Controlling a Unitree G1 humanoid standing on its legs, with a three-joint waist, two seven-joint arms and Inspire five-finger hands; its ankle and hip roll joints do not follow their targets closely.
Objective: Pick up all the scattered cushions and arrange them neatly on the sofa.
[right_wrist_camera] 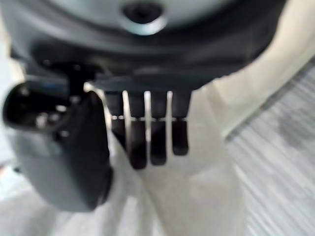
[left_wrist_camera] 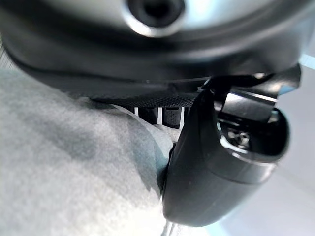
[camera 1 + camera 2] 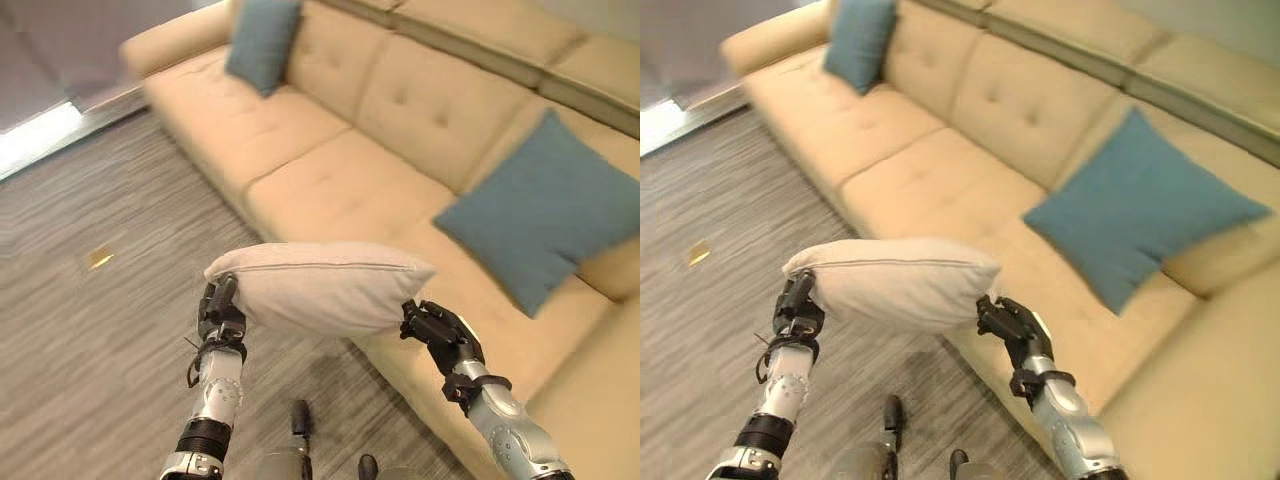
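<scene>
A pale beige cushion (image 3: 320, 285) hangs in the air over the floor, just in front of the sofa (image 3: 330, 190), carried between my two hands. My left hand (image 3: 220, 310) grips its left end, with the thumb (image 2: 216, 162) and fingers pinching the fabric (image 2: 74, 177). My right hand (image 3: 438, 330) grips its right end; its thumb and fingers (image 1: 147, 132) pinch the cloth (image 1: 192, 196). One blue cushion (image 3: 545, 210) leans on the right part of the sofa's seat. Another blue cushion (image 3: 262, 40) stands against the backrest at the far left end.
The tan sofa runs from upper left to lower right, its middle seat (image 3: 345, 185) bare. Grey striped carpet (image 3: 90, 340) covers the floor to the left, with a small yellow scrap (image 3: 99, 259) on it. A bright strip (image 3: 35, 135) lies along the far left.
</scene>
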